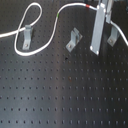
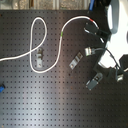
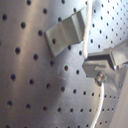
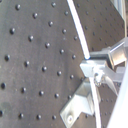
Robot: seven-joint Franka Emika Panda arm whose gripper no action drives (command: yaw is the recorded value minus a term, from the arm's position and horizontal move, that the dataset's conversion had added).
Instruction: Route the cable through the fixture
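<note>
The claw [image 3: 102, 67] is pinched on the white cable [image 3: 86, 37] above the perforated black tabletop [image 1: 65, 95], with a metal fixture [image 3: 66, 32] just beside it and the cable trailing away past two more fixtures [image 2: 75, 61].

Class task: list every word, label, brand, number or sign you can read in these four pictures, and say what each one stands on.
None can be read in any view.
The board shows only rows of holes.
The cable has a green and a red band, no letters.
The brackets are bare metal.
The small blue thing at the second exterior view's left edge is too small to tell.
</note>
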